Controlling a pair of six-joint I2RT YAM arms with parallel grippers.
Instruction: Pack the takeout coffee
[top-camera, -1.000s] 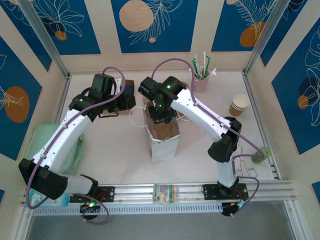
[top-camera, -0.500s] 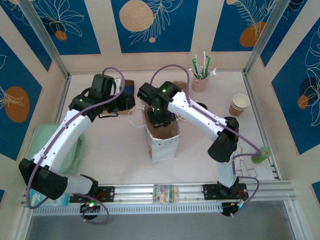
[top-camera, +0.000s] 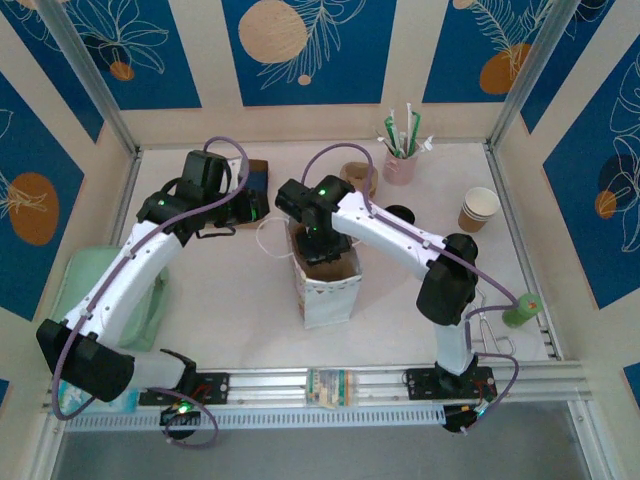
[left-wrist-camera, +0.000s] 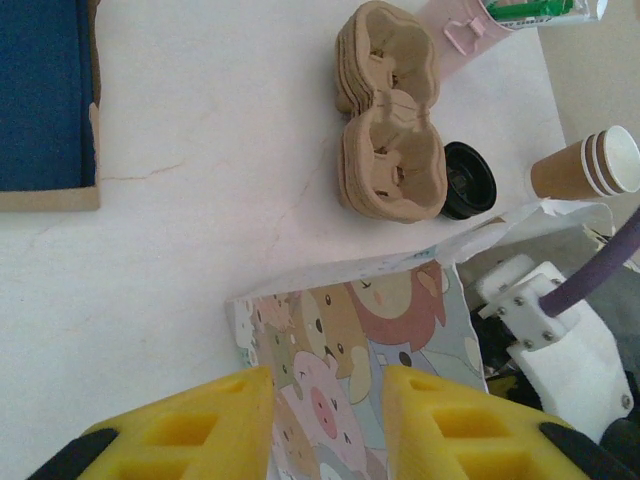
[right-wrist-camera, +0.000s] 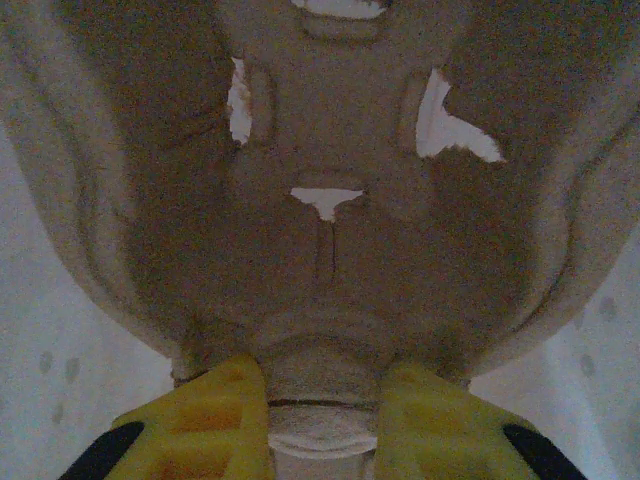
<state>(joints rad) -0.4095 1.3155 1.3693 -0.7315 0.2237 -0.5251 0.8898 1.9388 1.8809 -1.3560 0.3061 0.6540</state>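
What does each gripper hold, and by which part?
Right gripper: the pulp cup carrier, by its edge. Left gripper: nothing.

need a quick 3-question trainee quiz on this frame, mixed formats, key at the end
1. True or false: the right gripper reaches into the mouth of the white paper bag.
2. What is the right gripper clamped on? A) a spoon B) a moulded pulp cup carrier C) a sponge
3. Fill in: the stack of lidless paper cups stands near the ____ edge of the table (left or right).
Key: 1 true; 2 B; 3 right.
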